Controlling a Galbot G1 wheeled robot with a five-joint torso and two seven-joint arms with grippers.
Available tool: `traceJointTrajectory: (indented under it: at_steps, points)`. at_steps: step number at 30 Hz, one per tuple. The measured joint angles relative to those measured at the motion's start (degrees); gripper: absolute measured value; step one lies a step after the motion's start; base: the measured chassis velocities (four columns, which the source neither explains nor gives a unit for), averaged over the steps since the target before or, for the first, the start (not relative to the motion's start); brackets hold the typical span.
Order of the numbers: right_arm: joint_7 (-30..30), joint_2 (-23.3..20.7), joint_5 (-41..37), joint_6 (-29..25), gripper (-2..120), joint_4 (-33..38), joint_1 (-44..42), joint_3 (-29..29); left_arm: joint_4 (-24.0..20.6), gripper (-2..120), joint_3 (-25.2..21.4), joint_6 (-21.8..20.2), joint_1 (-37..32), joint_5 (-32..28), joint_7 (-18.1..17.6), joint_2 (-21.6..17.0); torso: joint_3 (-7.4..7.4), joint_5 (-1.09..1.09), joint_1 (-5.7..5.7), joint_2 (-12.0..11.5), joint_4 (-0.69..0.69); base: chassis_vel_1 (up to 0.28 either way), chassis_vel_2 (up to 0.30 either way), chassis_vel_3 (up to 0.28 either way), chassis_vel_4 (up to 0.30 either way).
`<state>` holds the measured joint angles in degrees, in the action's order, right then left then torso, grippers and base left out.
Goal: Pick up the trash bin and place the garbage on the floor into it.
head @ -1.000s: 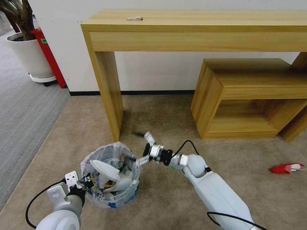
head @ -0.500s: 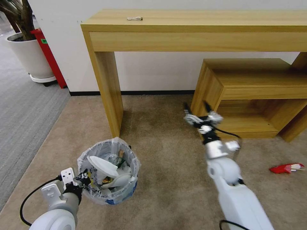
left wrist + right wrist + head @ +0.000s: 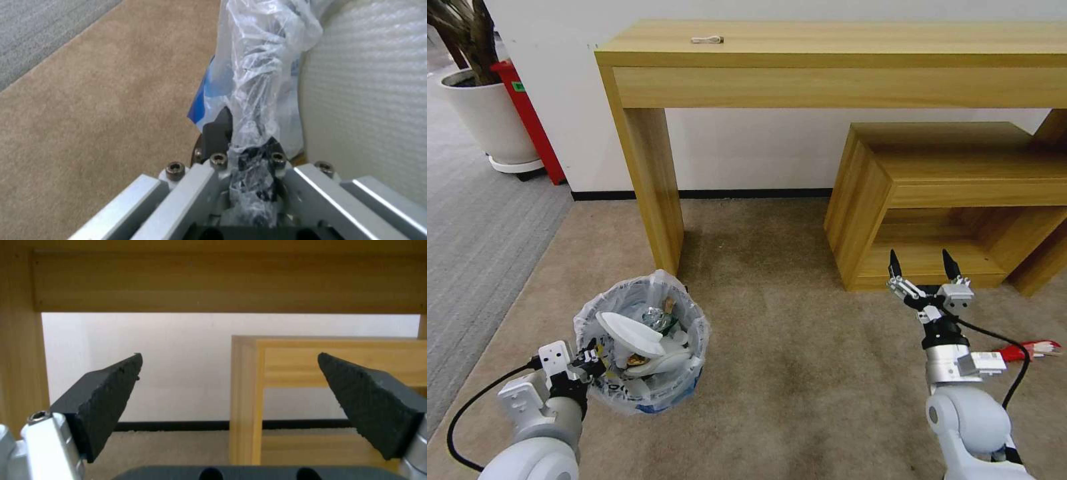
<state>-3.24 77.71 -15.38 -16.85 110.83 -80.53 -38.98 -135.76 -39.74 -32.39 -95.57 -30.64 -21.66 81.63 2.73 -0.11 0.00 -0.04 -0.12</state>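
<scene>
The trash bin (image 3: 640, 393), lined with a crinkled clear bag and holding white slippers and other litter, hangs at the lower left over the beige floor (image 3: 800, 373). My left gripper (image 3: 587, 360) is shut on its near rim. The left wrist view shows the bag-covered rim (image 3: 258, 100) pinched in that gripper (image 3: 253, 156). My right gripper (image 3: 920, 263) is open and holds nothing, its fingers pointing up in front of the low wooden shelf; the right wrist view shows it (image 3: 231, 373) spread wide. A red and white piece of garbage (image 3: 1024, 350) lies on the carpet at the far right.
A tall wooden console table (image 3: 827, 60) stands against the wall, its leg (image 3: 654, 193) just behind the bin. A low wooden shelf unit (image 3: 947, 200) sits at the right. A white plant pot (image 3: 487, 120) and grey ribbed carpet (image 3: 474, 233) lie to the left.
My right arm swung away from the bin's rim to the right and now stands open before the low shelf. The left gripper carried the bin slightly leftward.
</scene>
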Motion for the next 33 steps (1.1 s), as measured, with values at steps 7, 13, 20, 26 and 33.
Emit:
traceJointTrajectory:
  at_steps: [7,13,20,26,33]
  points:
    - [-0.3,1.6,1.8,-0.5,100,0.0,-1.4,1.0,-0.2,1,-0.4,2.3,-1.2,1.5,2.5,0.2,0.00,0.00,0.00,0.0,0.00,0.000,0.000,0.000,0.000]
    - [-0.5,2.3,3.0,-1.1,100,-0.1,-2.0,1.8,0.6,1,-0.8,4.2,-1.8,1.9,3.4,0.4,0.00,-0.01,0.00,0.0,0.00,0.000,0.000,0.000,0.000]
    - [-0.6,2.4,3.4,-1.7,100,-0.4,-2.3,2.0,1.4,1,-1.0,5.0,-1.9,1.9,3.4,0.5,0.00,-0.01,0.00,0.0,0.00,0.000,0.000,0.000,0.000]
    - [-0.7,2.3,3.3,-1.8,100,-0.7,-2.2,1.9,1.9,1,-1.0,5.3,-1.7,1.9,3.5,0.5,0.00,0.00,0.00,0.0,0.00,-0.016,-0.018,-0.015,-0.012]
    - [-0.7,2.2,3.2,-1.8,100,-0.9,-2.1,1.8,2.1,1,-0.8,5.7,-1.3,1.8,3.8,0.5,0.01,0.00,0.00,0.0,0.00,-0.073,-0.063,-0.069,-0.069]
